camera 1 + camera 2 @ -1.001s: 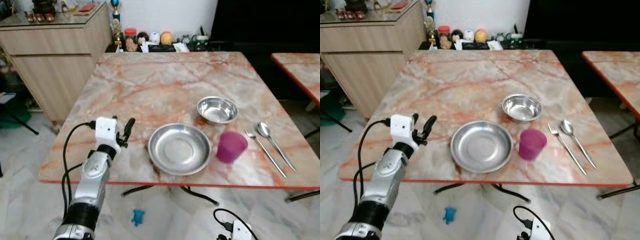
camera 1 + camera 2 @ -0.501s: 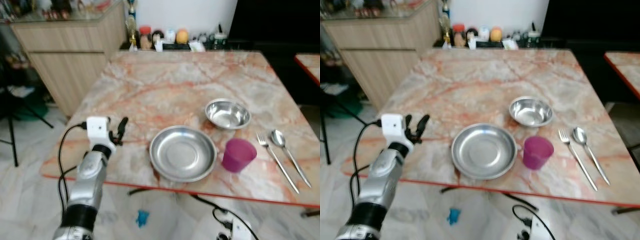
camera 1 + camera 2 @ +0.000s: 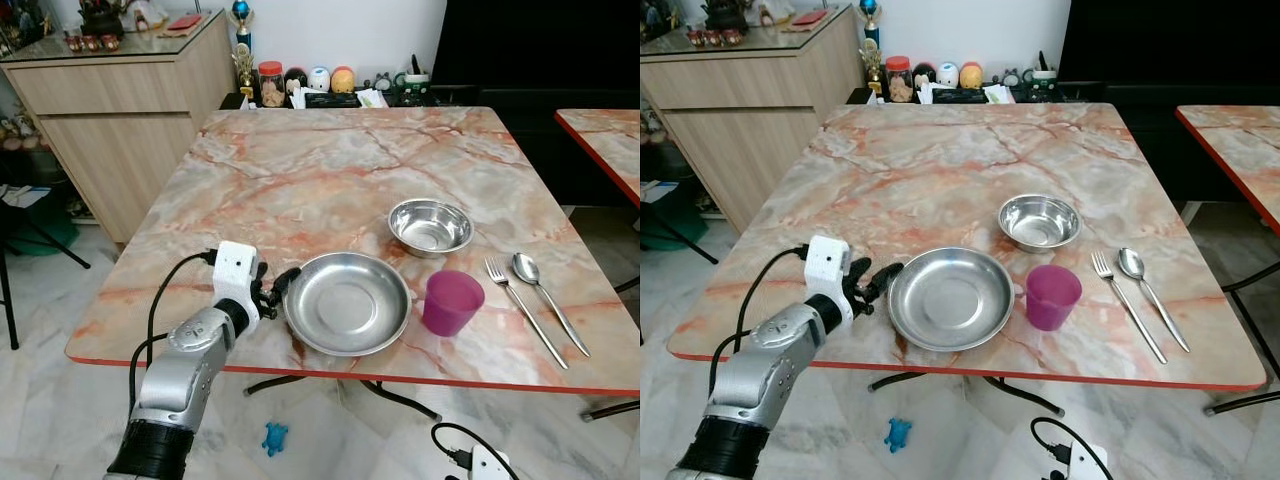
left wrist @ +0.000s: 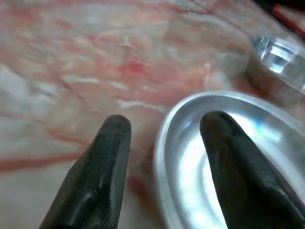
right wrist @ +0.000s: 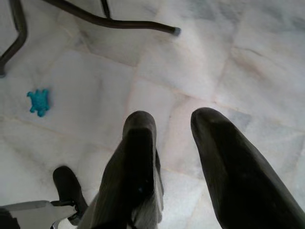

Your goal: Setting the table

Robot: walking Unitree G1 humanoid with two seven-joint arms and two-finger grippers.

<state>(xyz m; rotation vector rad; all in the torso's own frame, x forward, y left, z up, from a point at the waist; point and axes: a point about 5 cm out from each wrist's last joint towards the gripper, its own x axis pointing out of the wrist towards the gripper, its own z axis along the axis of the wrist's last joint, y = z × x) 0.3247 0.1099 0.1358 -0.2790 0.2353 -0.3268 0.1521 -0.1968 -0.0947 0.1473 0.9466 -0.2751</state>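
Left gripper point(image 3: 282, 283) at the near-left rim of the steel plate point(image 3: 347, 301), jaws parted a moderate gap and holding nothing; the left wrist view shows one finger point(image 4: 102, 162) over bare marble table point(image 3: 300, 170), the other finger point(image 4: 228, 157) over the plate's inner slope, rim between them. Plate sits near the front edge of the table, just left of centre. Small steel bowl point(image 3: 430, 225) behind and right of the plate, close but apart. Purple cup point(image 3: 451, 302) just beside the plate's right rim, upright. Fork point(image 3: 525, 310) and spoon point(image 3: 547, 300) lie side by side further right, handles toward the front edge. Right gripper point(image 5: 174, 157) hangs low over the floor, fingers apart, idle; a small blue object point(image 5: 38, 102) lies on the tiles below. Risks, as I judge them: a pinch on thin sloped steel may slip, letting the plate tip or skid; a push rightward would knock the cup over; a pull toward the front edge could drop the plate off the table. Count: one plate, one bowl, one cup, one fork, one spoon
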